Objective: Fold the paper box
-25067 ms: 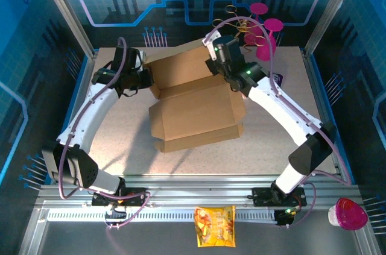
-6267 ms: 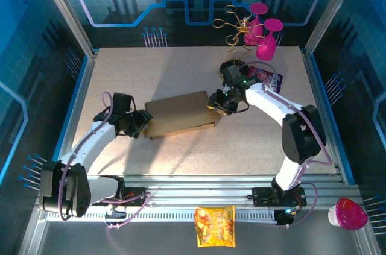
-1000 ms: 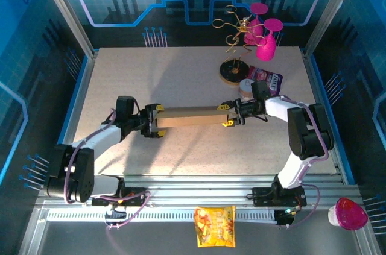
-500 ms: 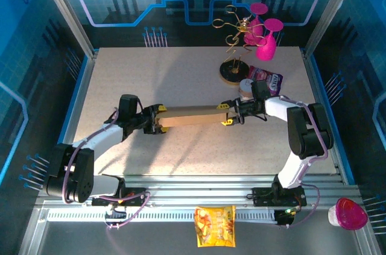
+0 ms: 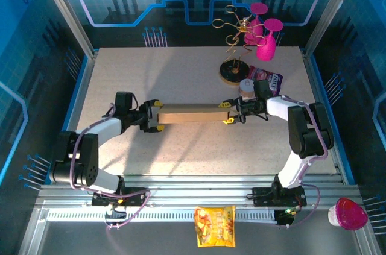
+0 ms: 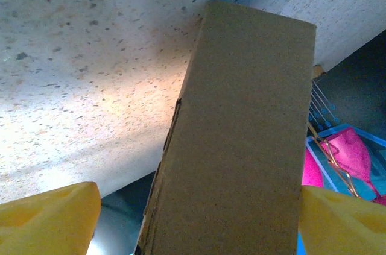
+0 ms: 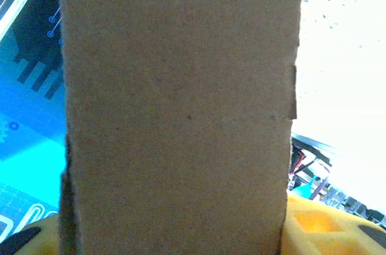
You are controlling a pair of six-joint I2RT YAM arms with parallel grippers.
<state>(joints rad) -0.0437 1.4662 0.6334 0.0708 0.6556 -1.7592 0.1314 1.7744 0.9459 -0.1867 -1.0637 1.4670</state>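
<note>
Well, from where I stood, the left gripper (image 5: pixel 158 115) sat at the left end of the paper box (image 5: pixel 190 113), its jaws spread wide to either side of that end. In its wrist camera one yellow finger (image 6: pixel 344 222) lay against the cardboard's edge while the other finger (image 6: pixel 48 219) stood apart from it across a dark gap, so I judged it was straddling rather than clamping. The box was a closed, plain brown slab near the middle of the table (image 5: pixel 181 68), a narrow face upward, its long axis running straight left to right from one gripper to the other. At the right end the right gripper (image 5: pixel 226 113) had its yellow pads (image 7: pixel 319 225) tight against both edges and looked closed on the cardboard, though I could not tell how hard it pressed. Neither arm was nearer: each had one end, with the box lying directly inward from both. Whether it rested on the table or hung just above, I could not make out. Farther right, toward the far side, stood a wire stand (image 5: pixel 232 73), well apart. The folding looked all but done to me, and any setting down would depend on both ends moving together along that left-right line.
</note>
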